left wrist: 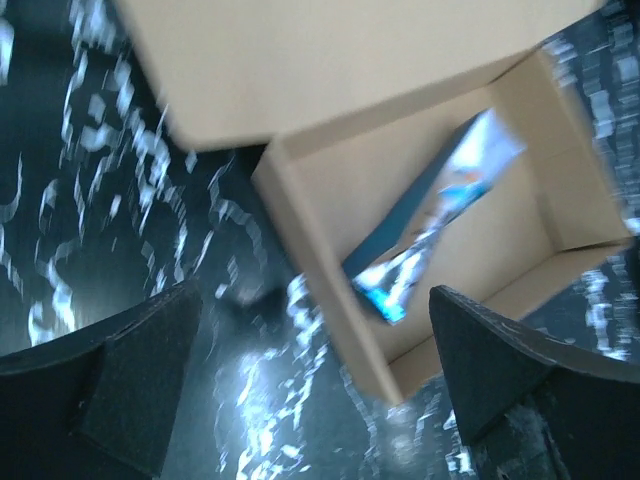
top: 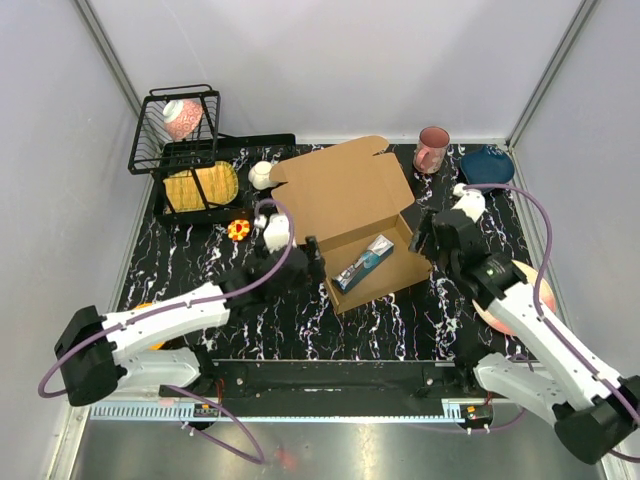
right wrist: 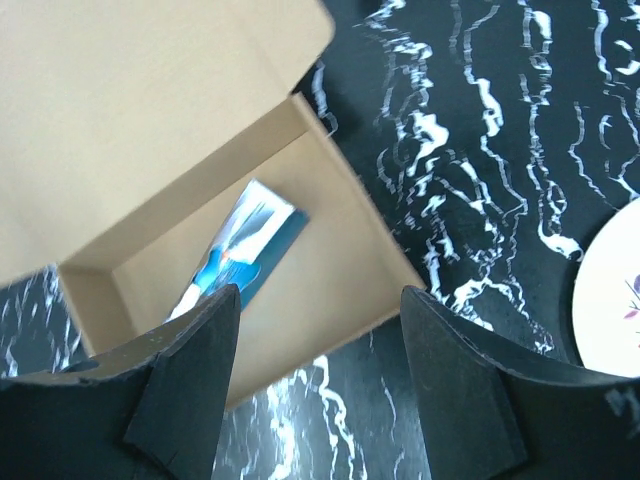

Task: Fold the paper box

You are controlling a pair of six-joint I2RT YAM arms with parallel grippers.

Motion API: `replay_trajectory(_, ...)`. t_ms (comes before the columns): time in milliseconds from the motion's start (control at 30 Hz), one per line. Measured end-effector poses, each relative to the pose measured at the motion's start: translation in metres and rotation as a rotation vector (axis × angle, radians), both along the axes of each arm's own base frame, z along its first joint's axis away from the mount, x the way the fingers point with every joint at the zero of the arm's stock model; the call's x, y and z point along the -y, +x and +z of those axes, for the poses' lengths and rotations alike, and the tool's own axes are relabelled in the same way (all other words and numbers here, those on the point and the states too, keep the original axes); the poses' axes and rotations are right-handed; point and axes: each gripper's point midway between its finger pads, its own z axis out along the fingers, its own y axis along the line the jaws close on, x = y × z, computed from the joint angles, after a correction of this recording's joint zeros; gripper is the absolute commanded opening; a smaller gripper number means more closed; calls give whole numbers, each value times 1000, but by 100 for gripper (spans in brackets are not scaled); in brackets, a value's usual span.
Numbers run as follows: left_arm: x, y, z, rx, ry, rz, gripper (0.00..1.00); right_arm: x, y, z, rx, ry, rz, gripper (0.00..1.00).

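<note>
The paper box (top: 365,215) sits on the black table (top: 190,265), right between my two grippers. It is brown and its lid is open, leaning back away from me. A blue and silver packet (top: 365,265) lies flat inside it.

My left gripper (top: 308,255) is just beside the left near corner of the box. From above I cannot tell if it touches the cardboard. Its two fingers (left wrist: 130,370) are spread wide and nothing is held between them. In the left wrist view the box (left wrist: 330,190) is in front of the fingers and a bit to the right. That picture is blurry, but I can see the packet (left wrist: 430,230).

My right gripper (top: 432,235) is just beside the right side of the box. Its fingers (right wrist: 170,390) are spread too, and they hold nothing. In the right wrist view the box (right wrist: 150,130) is in front and to the left. The packet (right wrist: 240,250) is in there, just past my left finger. A white plate (right wrist: 612,290) is off to the right of this gripper.

A pink mug (top: 432,150) stands on the table far past my right gripper.
</note>
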Motion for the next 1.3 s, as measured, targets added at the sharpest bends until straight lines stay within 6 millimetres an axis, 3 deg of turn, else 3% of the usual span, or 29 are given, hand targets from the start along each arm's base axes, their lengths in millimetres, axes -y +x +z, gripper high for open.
replay_trajectory(133, -31, -24, -80, -126, -1, 112, 99, 26, 33, -22, -24, 48, -130, 70)
replay_trajectory(233, -41, -31, -104, -152, -7, 142, 99, 29, 51, -45, -59, 53, -147, 73)
replay_trajectory(400, -26, -11, -79, -80, -138, 150, 99, 14, 72, -81, -128, 9, -85, 74)
replay_trajectory(533, -32, 10, -57, -27, -257, 189, 99, 13, 82, -106, -171, -31, -72, 75)
replay_trajectory(667, -42, 22, -60, -37, -287, 214, 99, 12, 88, -129, -217, -51, -71, 75)
replay_trajectory(767, -36, 24, -66, -53, -309, 180, 99, 8, 88, -141, -236, -43, -56, 74)
replay_trajectory(967, -34, 21, -83, -103, -321, 145, 99, 2, 73, -161, -275, 18, -44, 72)
replay_trajectory(1167, -47, 30, -80, -102, -332, 173, 99, -5, 36, -175, -307, 137, -57, 70)
replay_trajectory(1300, -64, 37, -70, -81, -327, 207, 99, -22, 16, -171, -305, 172, -16, 73)
